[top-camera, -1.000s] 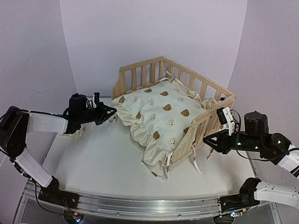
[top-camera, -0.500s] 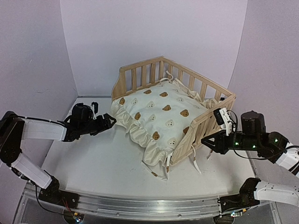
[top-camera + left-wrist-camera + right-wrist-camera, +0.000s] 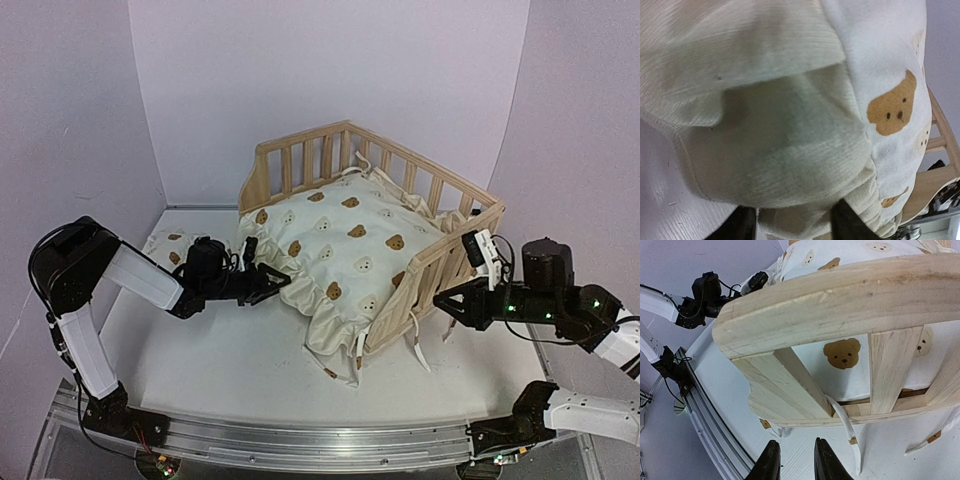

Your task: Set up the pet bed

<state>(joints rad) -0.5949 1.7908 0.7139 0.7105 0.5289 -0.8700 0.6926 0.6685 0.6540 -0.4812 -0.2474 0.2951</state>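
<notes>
The pet bed's pine frame [image 3: 300, 150] stands at the back of the table. Its bear-print cushion [image 3: 340, 240] lies inside and spills over the open front. The small pillow [image 3: 165, 243] lies flat on the table at the left, behind my left arm. My left gripper [image 3: 270, 283] is at the cushion's front-left ruffle. In the left wrist view the cushion [image 3: 790, 150] fills the picture, and the left gripper [image 3: 795, 225] is open with ruffle fabric between its fingers. My right gripper [image 3: 445, 300] hovers by the frame's right rail end [image 3: 840, 295]. The right gripper [image 3: 792, 460] is slightly open and empty.
A loose cushion tie [image 3: 845, 422] hangs out under the right rail onto the table, and more ties [image 3: 418, 350] trail at the front right. A metal rail [image 3: 300, 445] runs along the near edge. Purple walls close in the left, back and right.
My left gripper opened and swung right and nearer, from the table's left side to the cushion's ruffle. The pillow now shows behind that arm. The right arm barely moved.
</notes>
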